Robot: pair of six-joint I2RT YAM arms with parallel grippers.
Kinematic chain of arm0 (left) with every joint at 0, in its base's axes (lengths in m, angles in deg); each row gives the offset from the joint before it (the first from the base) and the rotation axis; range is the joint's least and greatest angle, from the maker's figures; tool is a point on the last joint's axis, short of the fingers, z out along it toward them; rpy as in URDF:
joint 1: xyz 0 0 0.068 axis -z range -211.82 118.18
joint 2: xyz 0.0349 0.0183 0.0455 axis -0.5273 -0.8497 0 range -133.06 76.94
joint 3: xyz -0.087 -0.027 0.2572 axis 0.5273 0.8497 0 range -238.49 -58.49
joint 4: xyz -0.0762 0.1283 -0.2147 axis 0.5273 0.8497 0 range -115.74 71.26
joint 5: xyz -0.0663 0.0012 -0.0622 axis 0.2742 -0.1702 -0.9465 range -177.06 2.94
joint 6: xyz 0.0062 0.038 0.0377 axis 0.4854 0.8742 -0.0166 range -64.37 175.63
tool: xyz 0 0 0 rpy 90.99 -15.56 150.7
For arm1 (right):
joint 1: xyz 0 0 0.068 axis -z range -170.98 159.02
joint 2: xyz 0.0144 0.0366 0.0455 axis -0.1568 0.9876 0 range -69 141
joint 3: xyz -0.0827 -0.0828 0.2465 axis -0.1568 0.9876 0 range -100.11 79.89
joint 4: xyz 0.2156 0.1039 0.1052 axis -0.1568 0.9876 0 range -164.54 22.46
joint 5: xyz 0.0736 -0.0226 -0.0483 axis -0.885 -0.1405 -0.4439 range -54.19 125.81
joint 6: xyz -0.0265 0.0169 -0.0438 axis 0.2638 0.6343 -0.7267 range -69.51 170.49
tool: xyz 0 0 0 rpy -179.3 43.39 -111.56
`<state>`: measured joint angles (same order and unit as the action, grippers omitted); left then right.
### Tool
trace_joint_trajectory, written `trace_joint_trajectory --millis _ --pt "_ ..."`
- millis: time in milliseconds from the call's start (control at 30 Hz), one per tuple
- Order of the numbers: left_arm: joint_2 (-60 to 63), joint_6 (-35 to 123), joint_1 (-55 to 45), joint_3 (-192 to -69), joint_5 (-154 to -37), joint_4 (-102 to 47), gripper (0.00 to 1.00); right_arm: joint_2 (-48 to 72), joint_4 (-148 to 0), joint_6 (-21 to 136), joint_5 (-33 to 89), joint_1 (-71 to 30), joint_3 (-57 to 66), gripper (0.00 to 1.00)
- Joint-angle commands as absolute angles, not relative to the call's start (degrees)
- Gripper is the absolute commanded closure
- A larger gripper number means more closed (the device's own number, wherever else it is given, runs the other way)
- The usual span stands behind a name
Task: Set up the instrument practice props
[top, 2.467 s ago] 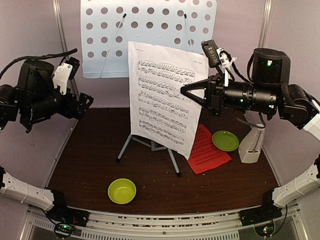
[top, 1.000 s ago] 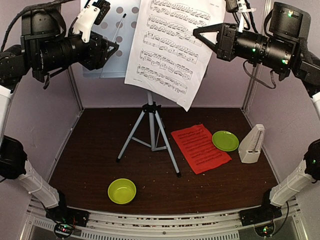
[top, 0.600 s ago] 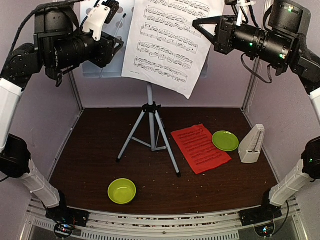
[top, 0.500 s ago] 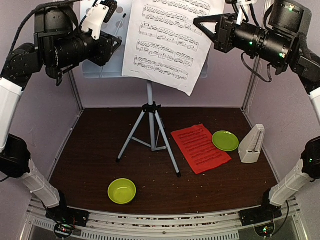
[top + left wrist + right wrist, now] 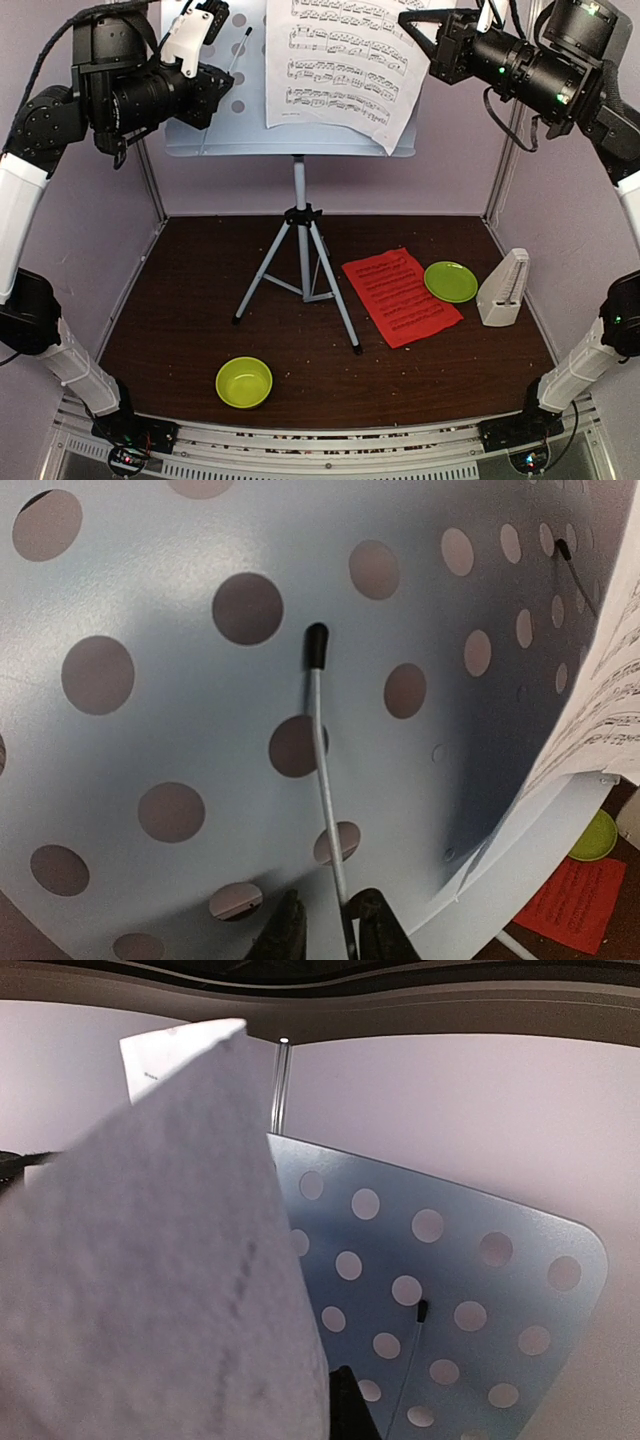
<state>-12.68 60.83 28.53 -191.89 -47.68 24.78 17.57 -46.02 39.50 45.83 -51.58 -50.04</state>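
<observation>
The music stand's pale perforated desk (image 5: 200, 130) stands high on grey tripod legs (image 5: 300, 262). My right gripper (image 5: 405, 18) is shut on the top right edge of the white sheet-music page (image 5: 335, 65) and holds it against the desk, its lower right corner down at the ledge. In the right wrist view the page (image 5: 160, 1280) hides all but one dark finger (image 5: 345, 1405). My left gripper (image 5: 335, 935) straddles the stand's thin wire page holder (image 5: 322, 750). The wire lies against the right finger, with a gap to the left one. The red page (image 5: 402, 297) and cream metronome (image 5: 503, 288) sit on the table.
A lime-green plate (image 5: 450, 281) lies between the red page and the metronome. A lime-green bowl (image 5: 244, 381) sits near the front of the brown table. Pale walls and frame posts close in the back and both sides. A second wire holder (image 5: 410, 1360) sits on the desk's other half.
The right gripper has lifted the white page and turned it squarer against the stand's desk. The left gripper's jaws have narrowed around the wire holder.
</observation>
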Motion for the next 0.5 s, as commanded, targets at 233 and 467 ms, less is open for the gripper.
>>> trace_joint_trajectory --millis 233,467 --pt "-9.48 62.82 28.26 -186.75 -48.58 14.96 1.00 18.47 -50.80 38.46 50.01 -51.25 -49.67 1.00" --pt "-7.07 64.13 28.30 -182.22 -47.47 9.95 1.00 19.36 -50.97 39.55 54.94 -51.22 -49.93 1.00"
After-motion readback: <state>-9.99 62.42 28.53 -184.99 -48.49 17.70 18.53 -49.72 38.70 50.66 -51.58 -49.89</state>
